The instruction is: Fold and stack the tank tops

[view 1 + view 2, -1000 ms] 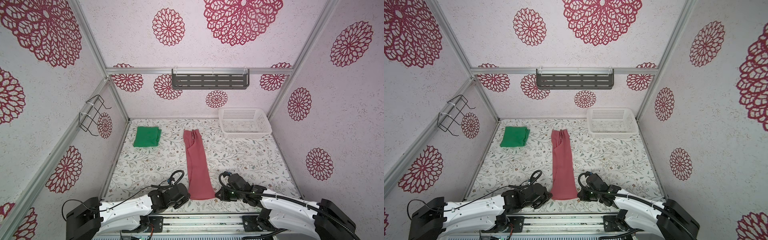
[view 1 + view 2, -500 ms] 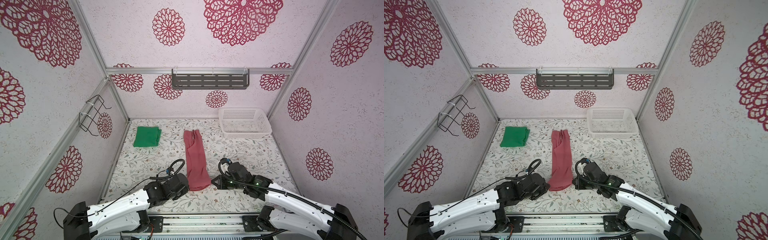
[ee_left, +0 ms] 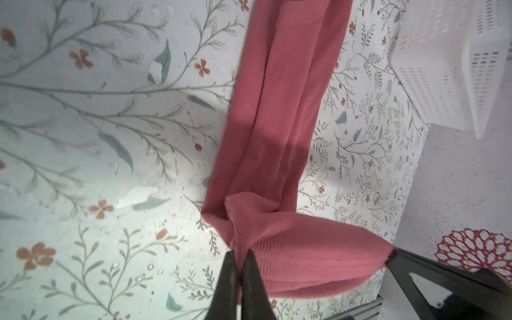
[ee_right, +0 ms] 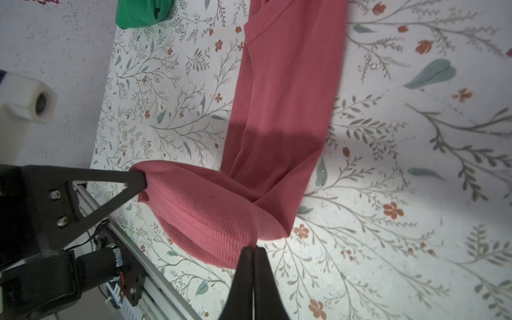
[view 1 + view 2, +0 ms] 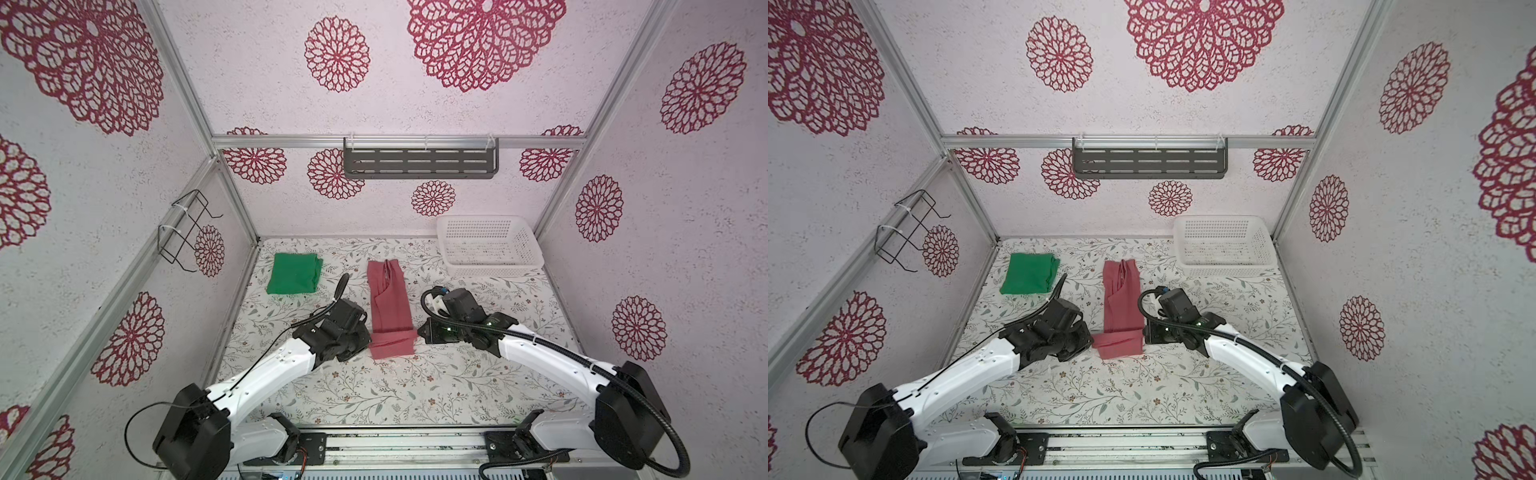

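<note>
Green top (image 5: 294, 273) lies folded, far left on the table (image 5: 457, 374): done. Red top (image 5: 390, 299) is a narrow strip mid-table. Left gripper (image 3: 239, 253) and right gripper (image 4: 253, 248) each pinch a near corner, with the hem raised and curling over the strip. Left to do, I judge: finish this fold, then stack.
</note>
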